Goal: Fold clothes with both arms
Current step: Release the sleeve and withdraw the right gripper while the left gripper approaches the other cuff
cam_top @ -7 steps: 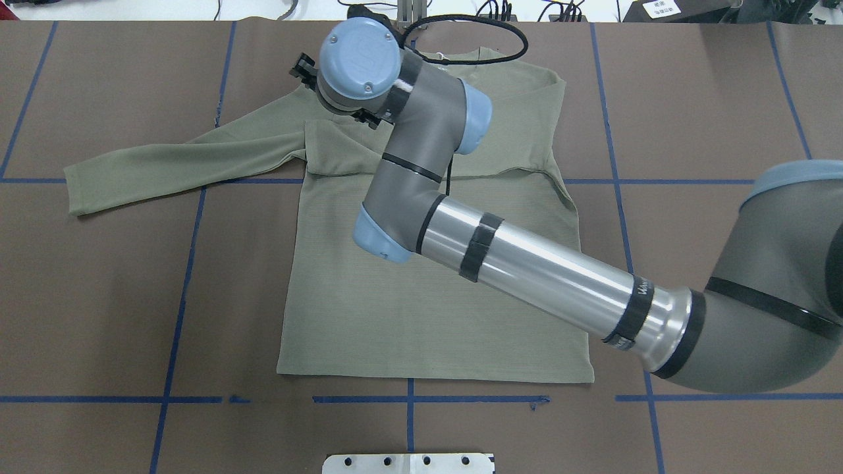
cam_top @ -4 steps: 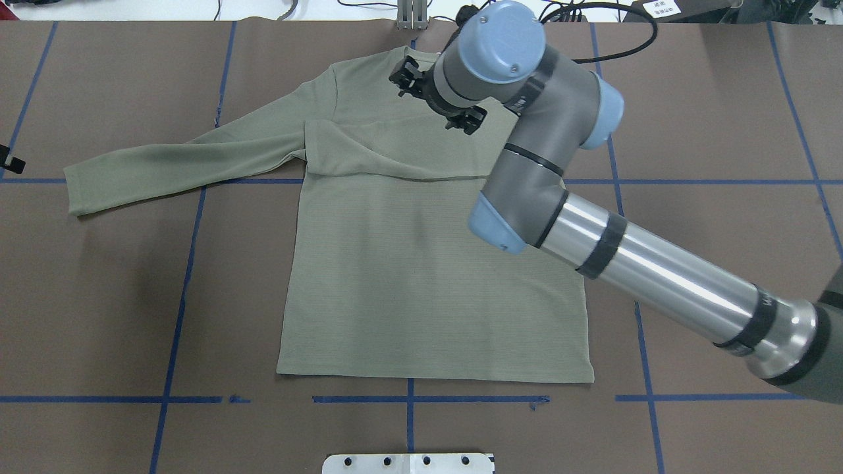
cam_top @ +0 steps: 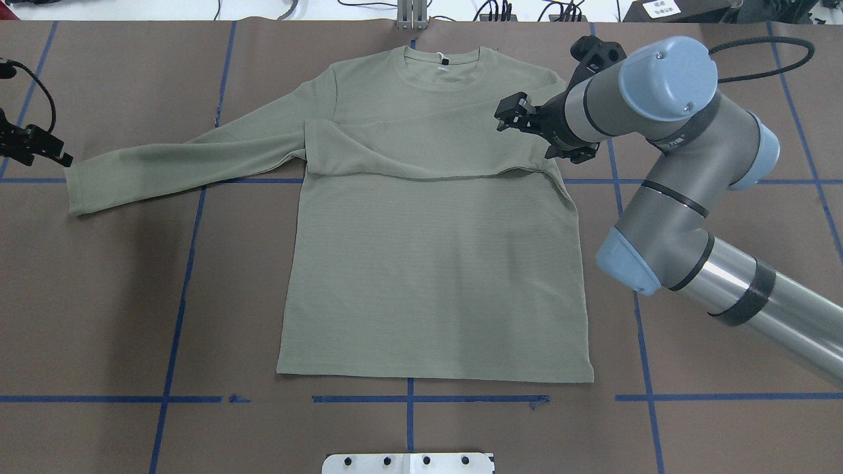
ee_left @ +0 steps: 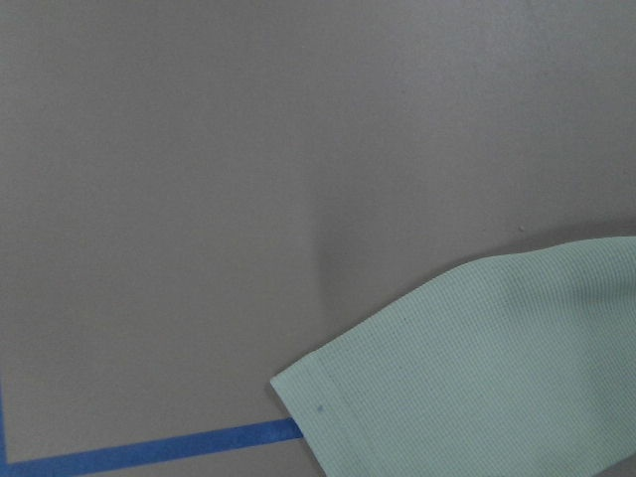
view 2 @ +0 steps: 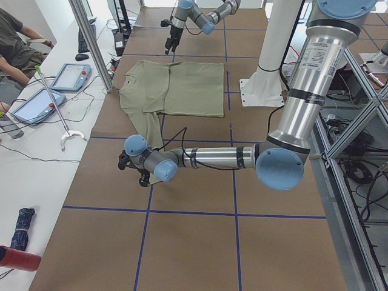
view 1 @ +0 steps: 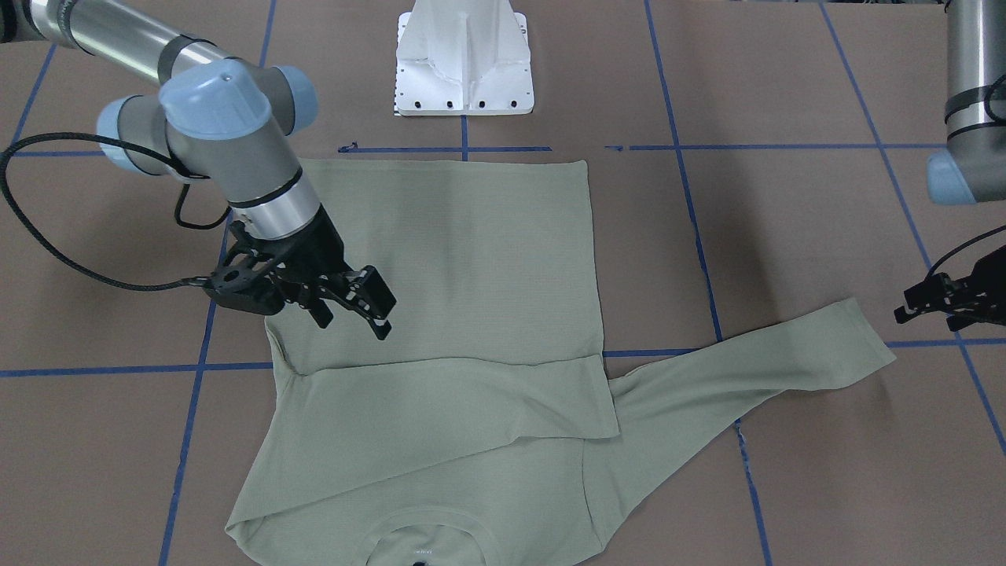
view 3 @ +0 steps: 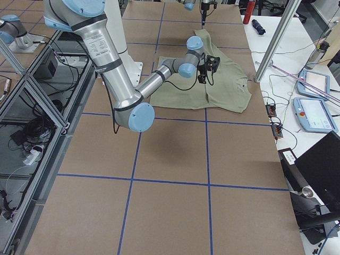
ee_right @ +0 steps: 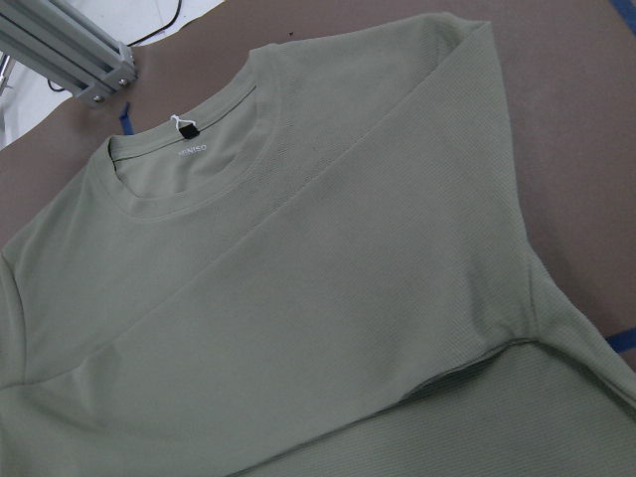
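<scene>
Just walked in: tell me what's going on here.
A robot is folding a green shirt laid flat on the table. One sleeve lies folded across the chest; the other sleeve is stretched out sideways. The right gripper hangs open above the shirt, empty. The left gripper sits by the outstretched cuff, not holding it.
</scene>
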`<state>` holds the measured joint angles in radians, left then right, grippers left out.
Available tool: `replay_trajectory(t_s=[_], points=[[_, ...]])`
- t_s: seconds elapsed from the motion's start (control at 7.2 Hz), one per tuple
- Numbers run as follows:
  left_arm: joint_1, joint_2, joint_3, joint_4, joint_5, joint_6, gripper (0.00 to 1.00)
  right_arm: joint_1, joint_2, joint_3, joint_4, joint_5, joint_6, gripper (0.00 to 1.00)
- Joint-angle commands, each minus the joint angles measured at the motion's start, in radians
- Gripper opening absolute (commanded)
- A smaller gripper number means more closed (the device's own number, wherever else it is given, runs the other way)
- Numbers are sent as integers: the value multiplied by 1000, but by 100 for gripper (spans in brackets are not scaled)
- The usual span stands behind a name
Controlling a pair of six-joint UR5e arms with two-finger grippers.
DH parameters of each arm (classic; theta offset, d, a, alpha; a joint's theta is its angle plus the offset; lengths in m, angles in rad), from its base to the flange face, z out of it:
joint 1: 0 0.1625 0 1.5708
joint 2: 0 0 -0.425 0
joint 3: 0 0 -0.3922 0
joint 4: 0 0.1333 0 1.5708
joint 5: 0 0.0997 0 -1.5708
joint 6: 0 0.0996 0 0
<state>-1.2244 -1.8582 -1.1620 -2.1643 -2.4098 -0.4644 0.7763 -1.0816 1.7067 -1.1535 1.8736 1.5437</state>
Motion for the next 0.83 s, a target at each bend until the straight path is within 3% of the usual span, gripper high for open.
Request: replay_trajectory(t_s=[0.0,0.14,0.69], points=[[16,-45,74,-2,11,-4,78,1,-43,24,0,-4,-4,99],[23,-52,87,-9,50,-7,78,1,-47,24,1,-4,-4,99],[65,-65,140,-31,57,-5,71,0,-46,25,1,-7,-4,99]])
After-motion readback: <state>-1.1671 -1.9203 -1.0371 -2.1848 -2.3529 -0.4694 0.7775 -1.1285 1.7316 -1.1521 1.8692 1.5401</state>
